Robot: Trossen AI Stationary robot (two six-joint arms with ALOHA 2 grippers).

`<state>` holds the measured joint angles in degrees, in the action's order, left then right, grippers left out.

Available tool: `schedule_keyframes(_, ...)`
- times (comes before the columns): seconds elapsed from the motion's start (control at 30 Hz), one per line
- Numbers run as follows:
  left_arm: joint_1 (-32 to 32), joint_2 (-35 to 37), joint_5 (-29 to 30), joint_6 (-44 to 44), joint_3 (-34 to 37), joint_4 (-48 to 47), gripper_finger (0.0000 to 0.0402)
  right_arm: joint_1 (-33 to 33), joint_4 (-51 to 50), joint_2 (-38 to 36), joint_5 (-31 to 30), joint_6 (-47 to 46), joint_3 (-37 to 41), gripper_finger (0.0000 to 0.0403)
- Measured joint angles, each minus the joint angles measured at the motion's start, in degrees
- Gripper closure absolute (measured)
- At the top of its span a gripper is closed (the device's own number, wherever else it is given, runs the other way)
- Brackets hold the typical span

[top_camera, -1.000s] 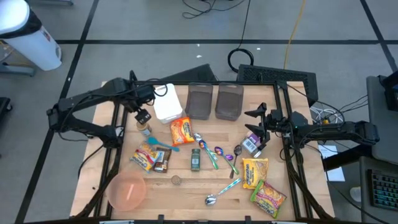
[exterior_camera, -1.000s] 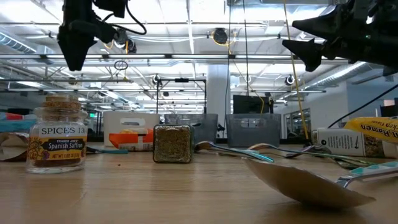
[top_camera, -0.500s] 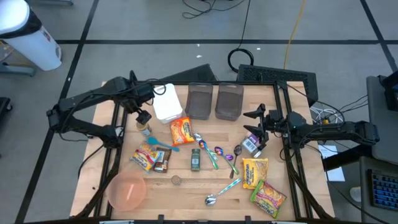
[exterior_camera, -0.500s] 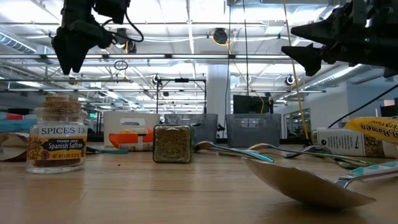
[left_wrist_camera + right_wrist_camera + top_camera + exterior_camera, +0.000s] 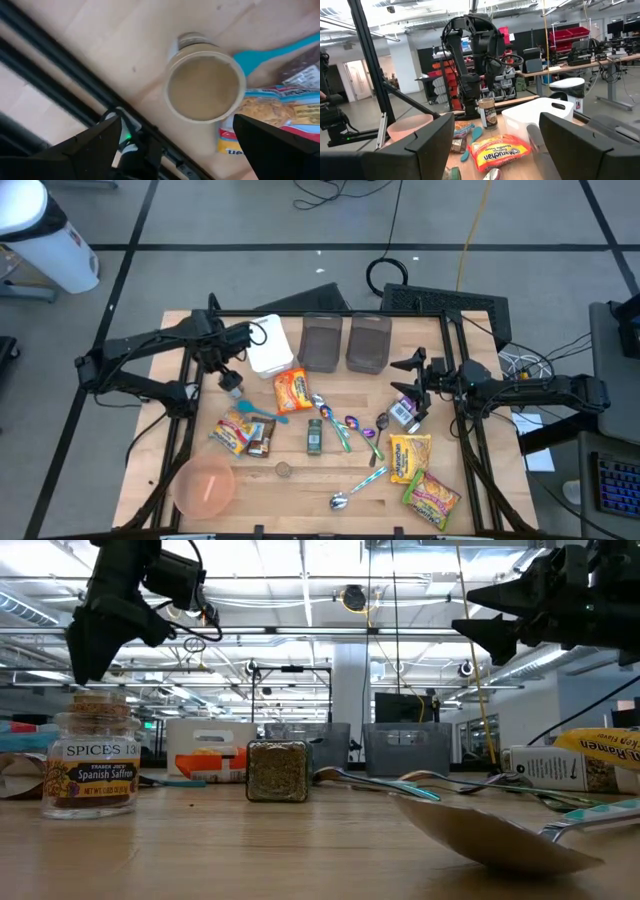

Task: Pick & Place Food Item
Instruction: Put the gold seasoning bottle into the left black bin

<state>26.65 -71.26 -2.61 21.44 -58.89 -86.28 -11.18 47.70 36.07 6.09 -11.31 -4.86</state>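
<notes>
Cork caps the round glass saffron jar [image 5: 91, 762], which stands upright on the pale wooden table [image 5: 330, 470], far from the white tub [image 5: 270, 345]. The left gripper [image 5: 222, 366] hangs right above another jar, its dark fingers spread wide, nothing between them. The left wrist view shows that other jar's flat lid from above; only the low view shows the printed saffron label. The right gripper [image 5: 413, 380], fingers apart and empty, waits well away from the jar.

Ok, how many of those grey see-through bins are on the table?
2. They stand side by side at the table's far edge: the left bin next to the white container, the right bin beside it.
</notes>
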Motion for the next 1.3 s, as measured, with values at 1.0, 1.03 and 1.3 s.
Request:
schedule_keyframes(1.0, -3.54, 0.0, 1.33, 1.28, 1.47, 7.29, 0.0028, 0.01, -0.48, 0.0, 0.0, 0.04, 0.0, 0.0119)
schedule_keyframes(1.03, -3.54, 0.0, 1.21, 1.3, 2.08, 7.32, 0.003, 0.0, -0.48, 0.0, 0.0, 0.04, 0.0, 0.0119)
schedule_keyframes(1.3, -3.54, 0.0, 1.14, 1.58, 8.14, 10.79, 0.0025, 0.02, -0.48, -0.02, 0.0, 0.04, 0.0, 0.0119)
